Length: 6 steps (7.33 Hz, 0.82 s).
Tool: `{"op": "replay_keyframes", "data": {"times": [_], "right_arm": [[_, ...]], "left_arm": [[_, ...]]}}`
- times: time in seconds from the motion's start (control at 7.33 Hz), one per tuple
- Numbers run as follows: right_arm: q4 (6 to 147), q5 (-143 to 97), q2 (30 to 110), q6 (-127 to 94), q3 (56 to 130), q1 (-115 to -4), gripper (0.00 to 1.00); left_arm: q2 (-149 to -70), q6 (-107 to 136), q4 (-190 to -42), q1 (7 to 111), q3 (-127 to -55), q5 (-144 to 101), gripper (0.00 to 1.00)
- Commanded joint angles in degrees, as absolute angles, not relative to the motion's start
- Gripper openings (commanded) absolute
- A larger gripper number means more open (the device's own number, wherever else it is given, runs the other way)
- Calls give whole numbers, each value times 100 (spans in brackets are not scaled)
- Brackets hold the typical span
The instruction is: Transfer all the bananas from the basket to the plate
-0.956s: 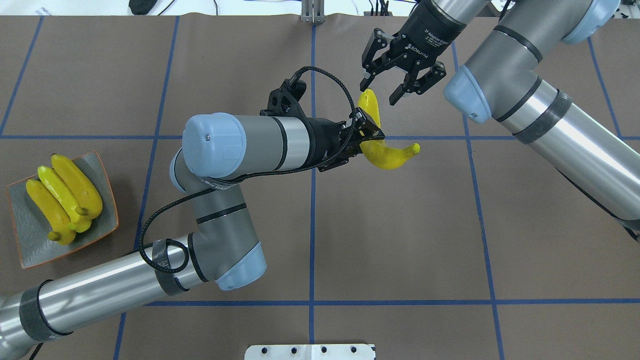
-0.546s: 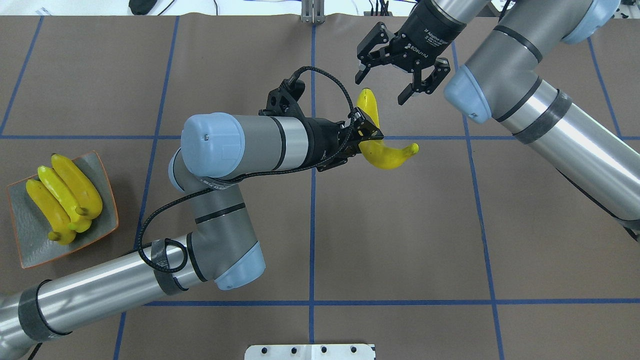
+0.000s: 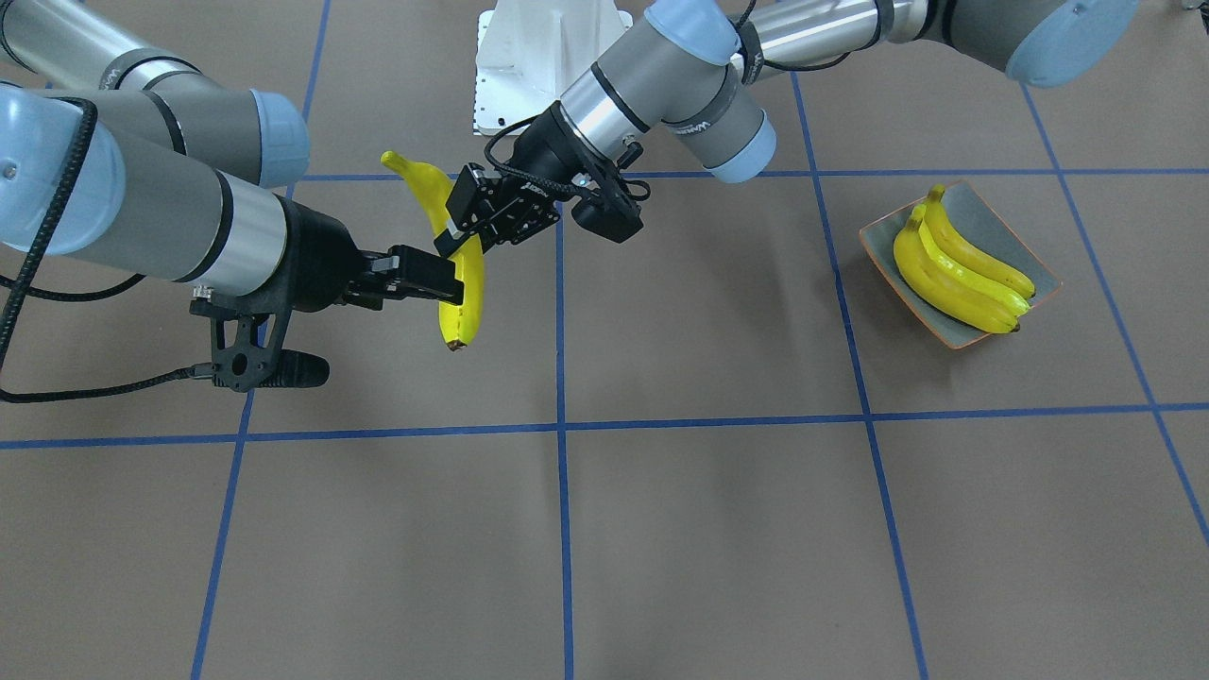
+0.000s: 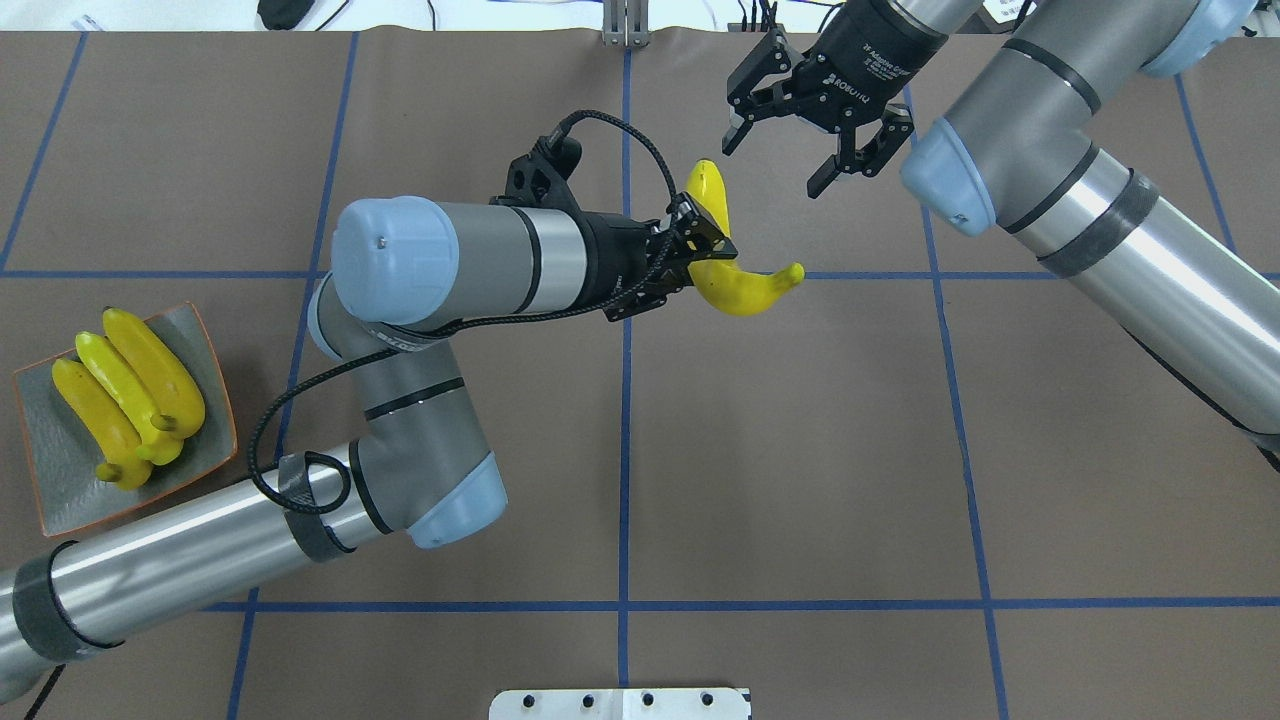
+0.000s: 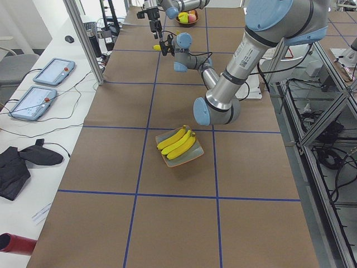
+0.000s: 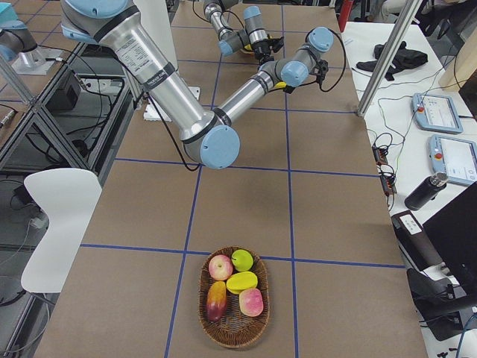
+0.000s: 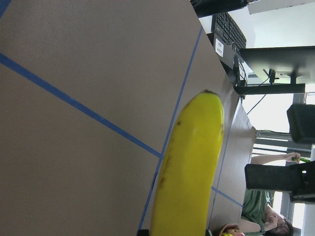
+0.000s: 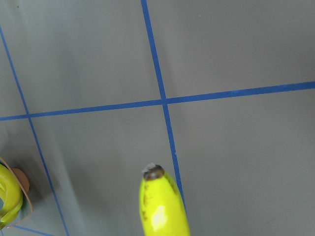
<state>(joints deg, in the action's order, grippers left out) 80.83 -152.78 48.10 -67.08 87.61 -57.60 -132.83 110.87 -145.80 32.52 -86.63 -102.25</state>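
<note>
Shifted leftward, left gripper (image 4: 705, 245) clamps smooth curved banana (image 4: 745, 290); right gripper (image 4: 772, 168) seemingly spread wide.

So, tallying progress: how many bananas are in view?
4: three bananas lie on the plate, one banana is held by the left hand. None visible in the basket.

A brown surface (image 4: 800, 450) carries a grid of blue tape lines (image 4: 625, 450). Alongside it, a white side surface (image 5: 56, 123) holds two grey tablets (image 5: 54, 71) (image 5: 32, 103), a crumpled black garment (image 5: 22, 162) and a red cylinder (image 5: 17, 244). A white chair (image 6: 59, 216) stands on the opposite side.
</note>
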Motion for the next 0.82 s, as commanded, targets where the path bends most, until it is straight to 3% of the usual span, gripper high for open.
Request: {"op": "replay_keyframes", "data": {"times": [0.0,0.41,0.68], "right_arm": [[8086,-15267,4869,-6697,8737,-5958,100],[8077,-15092,4948,-6697,8675,-6143,100],[8077,-14968,4948,-6697,8675,-6144,100]], "left_arm": [[-12494,11092,-14564,3916,-8989,-10843,0],[-11158,11048,-14283,5629,-9394,-12599,0],[-9868,10829,-14282,6343,-9885,-12779,0]]}}
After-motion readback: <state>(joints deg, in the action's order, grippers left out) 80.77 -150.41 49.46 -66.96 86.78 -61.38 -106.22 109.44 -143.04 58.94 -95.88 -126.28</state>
